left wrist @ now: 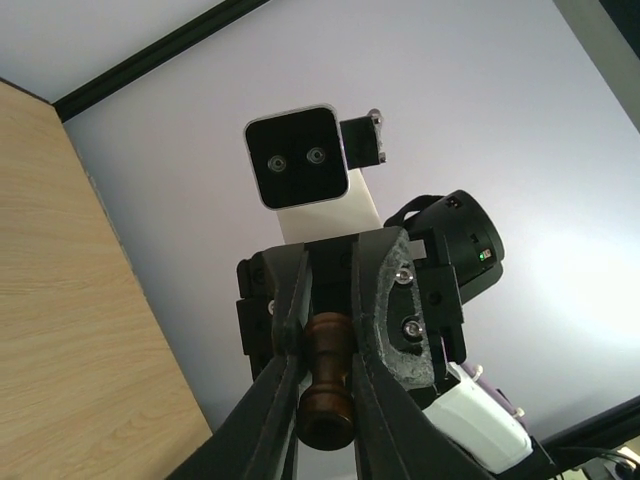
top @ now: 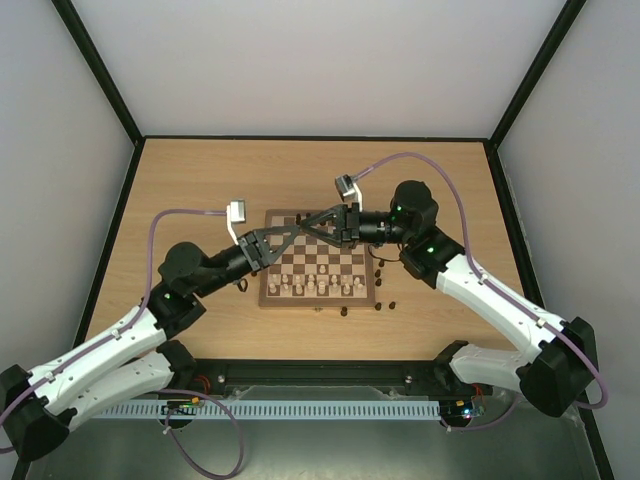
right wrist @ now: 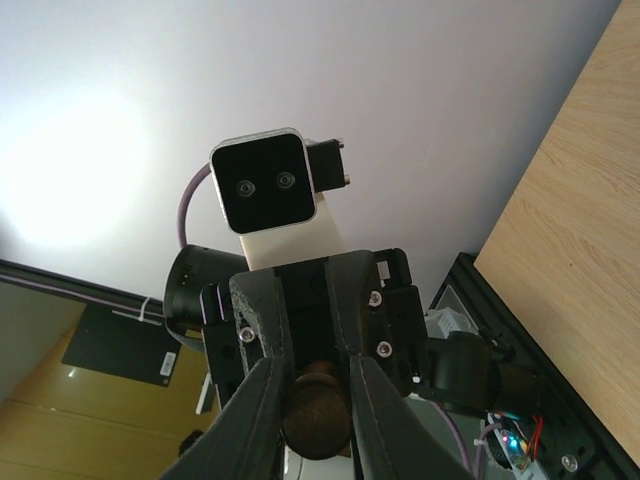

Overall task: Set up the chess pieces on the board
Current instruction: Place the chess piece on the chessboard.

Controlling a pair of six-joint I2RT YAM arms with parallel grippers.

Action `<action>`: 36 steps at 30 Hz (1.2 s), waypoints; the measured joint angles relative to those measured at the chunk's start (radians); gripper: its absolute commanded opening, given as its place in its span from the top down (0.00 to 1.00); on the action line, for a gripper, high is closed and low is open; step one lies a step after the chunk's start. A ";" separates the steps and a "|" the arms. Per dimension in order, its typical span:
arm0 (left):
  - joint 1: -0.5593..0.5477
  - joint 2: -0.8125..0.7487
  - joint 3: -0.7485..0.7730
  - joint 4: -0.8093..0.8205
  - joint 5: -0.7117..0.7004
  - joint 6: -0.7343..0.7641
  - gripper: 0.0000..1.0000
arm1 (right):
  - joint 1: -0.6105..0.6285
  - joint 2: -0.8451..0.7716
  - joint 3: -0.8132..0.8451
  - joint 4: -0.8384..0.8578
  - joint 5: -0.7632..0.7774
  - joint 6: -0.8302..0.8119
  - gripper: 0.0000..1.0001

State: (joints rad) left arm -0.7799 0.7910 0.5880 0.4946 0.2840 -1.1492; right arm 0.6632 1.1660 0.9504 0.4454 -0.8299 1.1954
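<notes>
Over the board's (top: pixel 318 303) far half, your left gripper (top: pixel 298 229) and right gripper (top: pixel 312 224) meet, both clamped on one dark chess piece (left wrist: pixel 327 370).

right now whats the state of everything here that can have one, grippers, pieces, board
left gripper: shut on the dark piece
right gripper: shut on the same dark piece, from the opposite end
dark piece: held in the air between both grippers
pale chessmen: standing on the near rows
loose dark pieces: off the board, on the table
board: flat on the table
</notes>
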 measured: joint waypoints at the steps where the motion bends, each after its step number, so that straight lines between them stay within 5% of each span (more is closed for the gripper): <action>1: 0.000 -0.001 0.002 -0.010 0.000 0.002 0.84 | 0.000 0.002 0.000 -0.003 0.000 -0.002 0.67; 3: 0.002 -0.004 0.012 -0.048 -0.005 0.013 0.84 | -0.001 0.005 0.000 -0.010 0.003 -0.009 0.53; 11: 0.039 0.008 0.181 -0.312 -0.031 0.096 0.84 | -0.016 0.005 0.012 -0.109 0.024 -0.074 0.31; 23: 0.233 0.469 0.697 -0.927 -0.075 0.397 0.85 | -0.105 -0.125 0.116 -0.636 0.268 -0.403 0.27; 36: 0.242 0.938 1.072 -1.368 -0.329 0.609 0.86 | -0.106 -0.158 0.144 -0.839 0.349 -0.598 0.25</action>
State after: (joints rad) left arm -0.5381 1.7287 1.6604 -0.8738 -0.0452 -0.5400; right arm 0.5571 1.0080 1.0943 -0.3939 -0.4808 0.5972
